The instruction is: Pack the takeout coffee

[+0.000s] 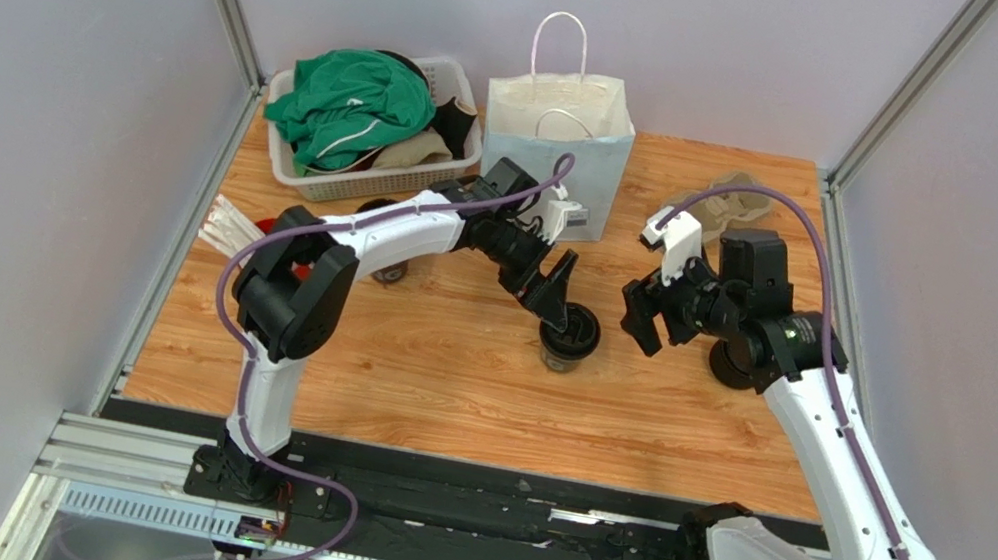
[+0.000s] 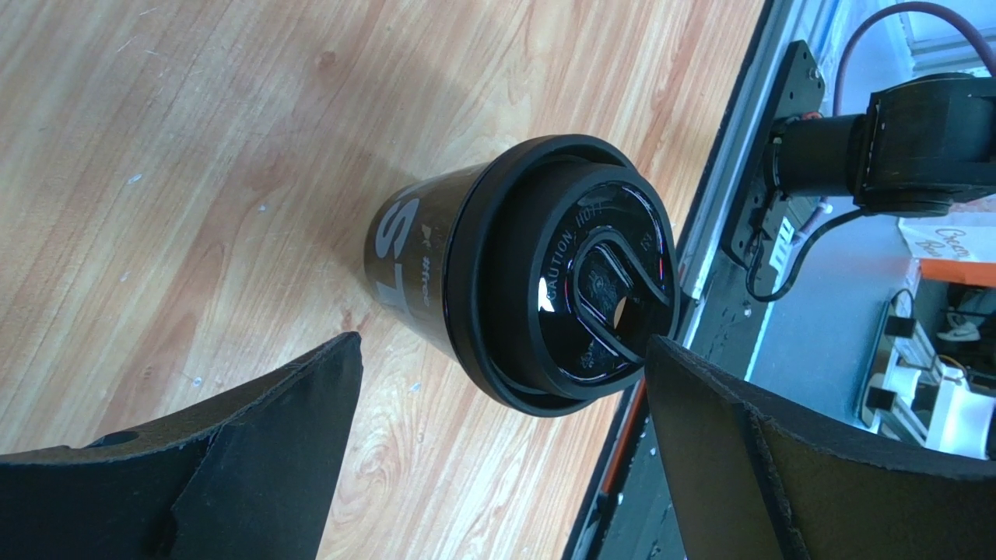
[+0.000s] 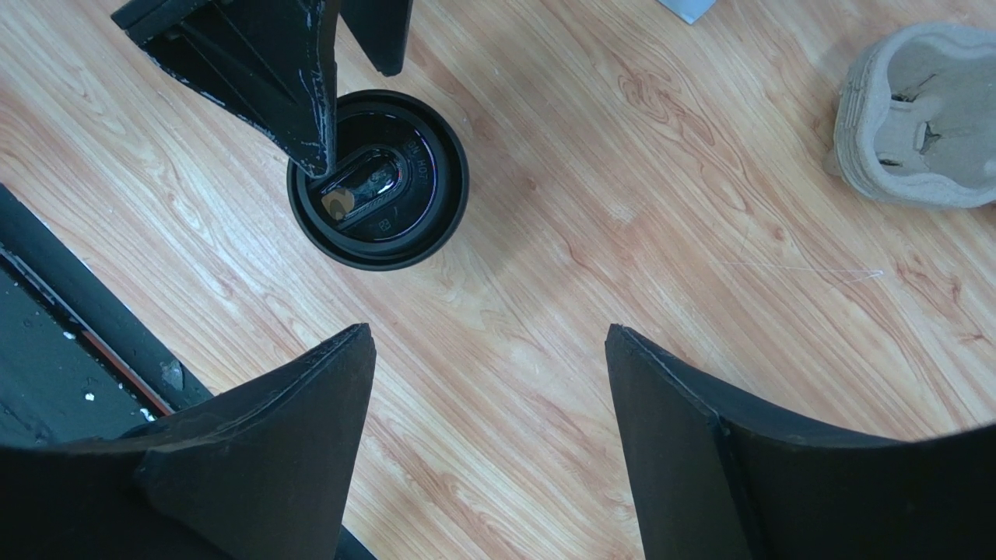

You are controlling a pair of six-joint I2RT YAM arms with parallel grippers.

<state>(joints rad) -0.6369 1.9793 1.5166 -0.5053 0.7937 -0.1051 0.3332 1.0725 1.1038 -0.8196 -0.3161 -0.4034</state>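
Takeout coffee stands on wooden table between grey walls.

One coffee cup, one bag (paper), one basket, two claws — left claw, right claw

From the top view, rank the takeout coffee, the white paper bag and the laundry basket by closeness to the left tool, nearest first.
1. The takeout coffee: mid-table, directly at the left tool.
2. The white paper bag: upright behind the tool, toward the table's back.
3. The laundry basket: back left corner, heaped with clothes.
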